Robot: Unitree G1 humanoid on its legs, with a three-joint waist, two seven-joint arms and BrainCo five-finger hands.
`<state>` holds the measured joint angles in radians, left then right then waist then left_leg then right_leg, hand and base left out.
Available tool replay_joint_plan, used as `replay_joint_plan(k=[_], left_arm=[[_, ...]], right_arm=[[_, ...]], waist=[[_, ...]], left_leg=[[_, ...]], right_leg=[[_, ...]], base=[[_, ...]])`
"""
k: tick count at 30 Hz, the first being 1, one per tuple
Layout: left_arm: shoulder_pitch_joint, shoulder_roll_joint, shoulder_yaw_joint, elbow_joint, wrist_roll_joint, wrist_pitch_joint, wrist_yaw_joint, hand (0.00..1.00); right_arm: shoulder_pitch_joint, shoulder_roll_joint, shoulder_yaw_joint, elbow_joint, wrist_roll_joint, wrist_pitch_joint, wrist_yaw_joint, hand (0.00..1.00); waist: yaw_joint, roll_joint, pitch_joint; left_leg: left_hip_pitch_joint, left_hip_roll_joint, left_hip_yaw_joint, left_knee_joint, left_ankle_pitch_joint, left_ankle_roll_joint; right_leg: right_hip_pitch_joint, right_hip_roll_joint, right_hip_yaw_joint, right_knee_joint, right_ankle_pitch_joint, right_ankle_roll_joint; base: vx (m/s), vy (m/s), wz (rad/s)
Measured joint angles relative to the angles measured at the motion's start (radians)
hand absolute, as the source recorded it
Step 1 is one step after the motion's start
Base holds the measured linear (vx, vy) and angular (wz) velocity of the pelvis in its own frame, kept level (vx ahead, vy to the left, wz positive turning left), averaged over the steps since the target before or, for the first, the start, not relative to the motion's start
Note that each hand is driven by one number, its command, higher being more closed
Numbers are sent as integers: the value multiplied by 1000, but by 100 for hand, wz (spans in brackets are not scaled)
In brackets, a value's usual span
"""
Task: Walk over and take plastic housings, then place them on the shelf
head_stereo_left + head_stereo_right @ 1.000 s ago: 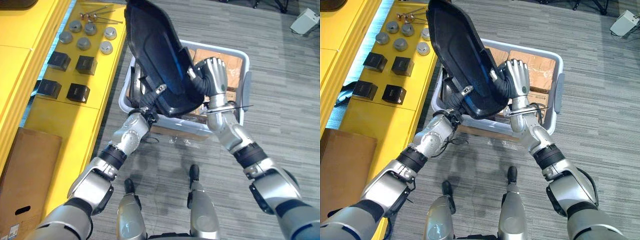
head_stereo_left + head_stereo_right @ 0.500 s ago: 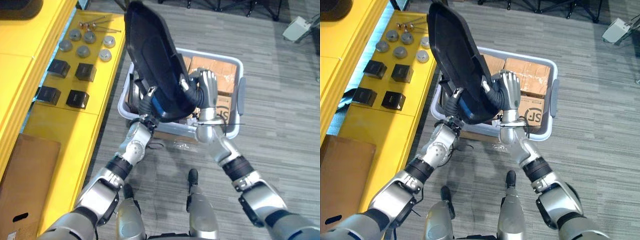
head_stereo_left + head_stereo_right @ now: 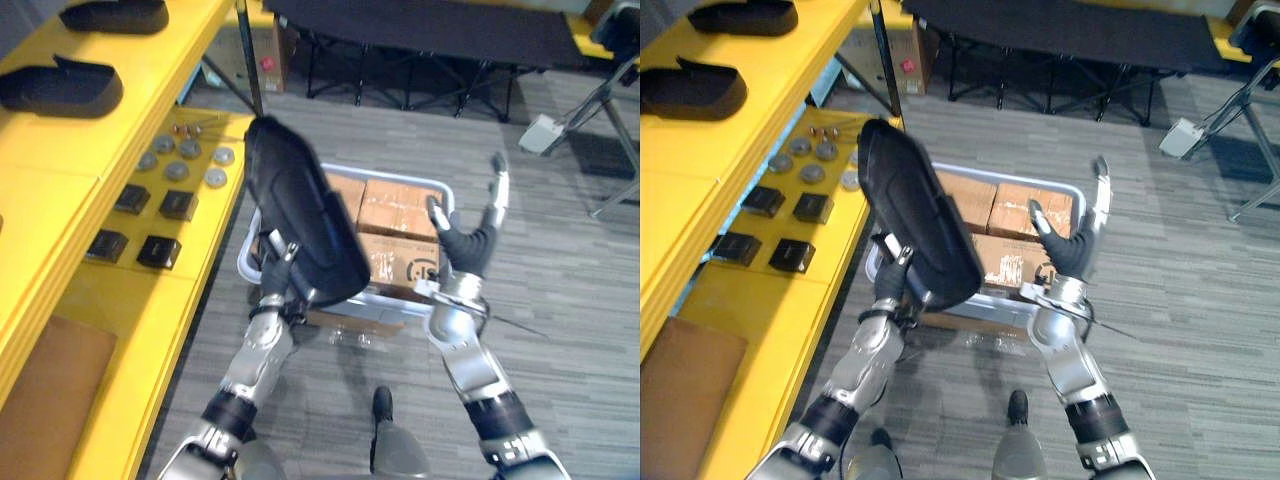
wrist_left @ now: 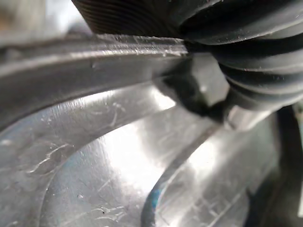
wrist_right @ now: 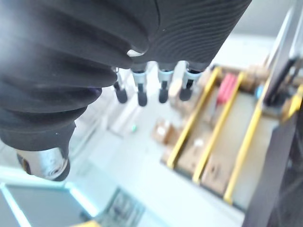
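Black plastic, the housing [image 3: 300, 225] stands nearly upright in the air over the left rim of the grey tub [image 3: 385, 298], just beside the edge of the yellow shelf [image 3: 120, 300], its lower end gripped by the left hand [image 3: 283, 280]; the right hand [image 3: 465, 245] hangs well apart from it, fingers spread and holding nothing. Open floor [image 3: 560, 300] lies to the right, while the tub carries cardboard boxes [image 3: 395, 205] and the shelf bears two more housings [image 3: 60, 88] on top (black blocks [image 3: 158, 250] and metal discs [image 3: 180, 172] sit a level lower).

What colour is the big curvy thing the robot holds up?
The plastic housing is black, clearest in the right eye view.
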<state>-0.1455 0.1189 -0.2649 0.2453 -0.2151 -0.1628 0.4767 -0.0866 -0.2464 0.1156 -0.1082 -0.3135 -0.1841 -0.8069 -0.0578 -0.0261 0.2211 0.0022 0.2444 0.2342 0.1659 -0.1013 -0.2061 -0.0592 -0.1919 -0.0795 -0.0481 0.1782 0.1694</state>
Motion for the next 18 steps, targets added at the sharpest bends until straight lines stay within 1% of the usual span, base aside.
replay_joint_plan(k=[1,2,4,5,6,8,9,10,11,12,14,15,18], left_arm=[[22,0,12,-30,57,0,24,100],[50,2,27,-70,140,0,58,100],[102,-1,58,-135,244,-13,111,100],[114,-1,70,-154,264,-18,122,100],[137,-3,96,-186,277,-41,144,100],[178,-13,128,-252,276,-77,159,100],[191,-16,132,-273,271,-89,157,100],[231,-28,133,-338,246,-123,140,100],[250,-35,132,-367,228,-138,128,100],[283,-53,130,-410,206,-166,102,100],[317,-59,125,-451,171,-196,71,100],[329,-59,125,-458,152,-209,59,100],[348,-59,126,-460,131,-213,52,100]], right_arm=[[32,0,-21,-8,20,-7,3,0],[75,0,-51,-9,39,-8,9,0],[167,6,-112,-8,104,-7,42,0],[191,9,-131,-7,124,-6,52,0],[231,19,-165,-1,169,-5,79,0],[309,52,-202,10,227,6,138,0],[332,66,-205,12,238,7,156,0],[390,101,-210,15,296,8,202,0],[411,116,-209,17,316,9,222,0],[445,144,-206,18,351,10,248,0],[472,175,-197,32,402,10,278,0],[475,183,-194,49,447,11,300,0],[475,190,-193,63,489,5,343,0]], waist=[[0,3,-7],[2,7,-14],[2,16,-46],[2,18,-53],[2,24,-58],[-9,32,-73],[-11,33,-75],[-11,34,-76],[-11,35,-78],[-11,36,-85],[-11,34,-94],[-10,32,-98],[-8,34,-113]], left_leg=[[2,0,-1,-1,0,0],[12,0,2,-5,0,-1],[19,0,9,-18,2,-3],[22,0,12,-20,2,-3],[33,0,22,-25,2,-3],[33,0,25,-28,1,-4],[35,0,26,-31,1,-5],[53,-1,33,-38,1,-6],[54,-1,37,-39,0,-7],[55,-1,40,-40,-3,-7],[58,-2,42,-41,-4,-7],[65,-3,44,-48,-4,-6],[67,-7,36,-55,-4,-6]], right_leg=[[3,0,-1,-1,-1,1],[10,0,0,-4,-1,1],[11,1,1,-10,-2,2],[11,1,3,-12,-2,2],[13,2,10,-13,-2,2],[14,2,13,-15,-3,4],[16,3,14,-16,-3,4],[23,4,21,-18,-4,5],[24,4,24,-19,-4,5],[24,3,26,-20,-4,5],[25,3,26,-23,-8,7],[28,3,26,-23,-12,9],[29,1,24,-23,-15,9]], base=[[0,0,0],[0,0,0],[10,15,-6],[23,12,-13],[9,10,-13],[-7,12,-8],[5,14,-8],[8,10,-10],[0,16,-12],[-12,13,-7],[-11,14,-5],[-6,8,-4],[-2,4,2]])
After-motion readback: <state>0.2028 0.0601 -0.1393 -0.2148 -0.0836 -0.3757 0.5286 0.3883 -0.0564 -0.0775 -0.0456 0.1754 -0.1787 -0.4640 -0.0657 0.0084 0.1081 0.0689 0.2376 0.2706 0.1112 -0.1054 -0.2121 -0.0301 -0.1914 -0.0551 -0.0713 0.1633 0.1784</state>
